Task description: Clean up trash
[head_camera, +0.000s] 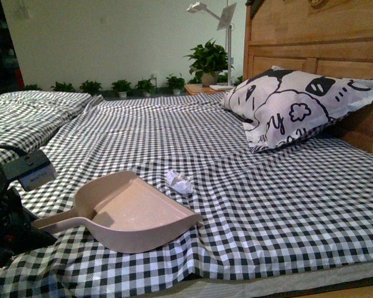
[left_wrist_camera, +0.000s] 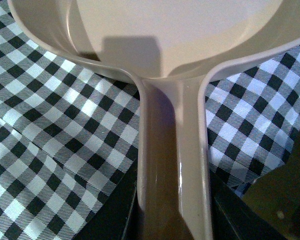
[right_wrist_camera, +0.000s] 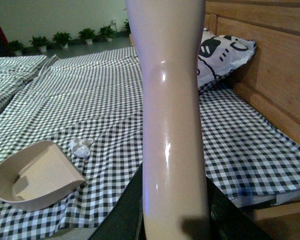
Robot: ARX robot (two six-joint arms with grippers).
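Left hand [left_wrist_camera: 174, 222] clamped on handle of pink dustpan [head_camera: 137, 218], right hand [right_wrist_camera: 175, 222] gripping pale handle [right_wrist_camera: 172, 125], its far end cut off, paper wad [head_camera: 179, 182] just beside dustpan mouth on bed [head_camera: 286, 205].

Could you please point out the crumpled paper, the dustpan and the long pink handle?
crumpled paper [head_camera: 180, 182], front view, middle of the wad.
dustpan [head_camera: 137, 210], front view, bare floor of the pan.
long pink handle [right_wrist_camera: 171, 125], right wrist view, middle of the shaft.

You have a checked bed [head_camera: 267, 205] filling the frame. On it lie a dustpan [head_camera: 130, 214] at lower left, a paper wad [head_camera: 179, 182] just beside its rim, and a pillow [head_camera: 292, 105] at upper right.
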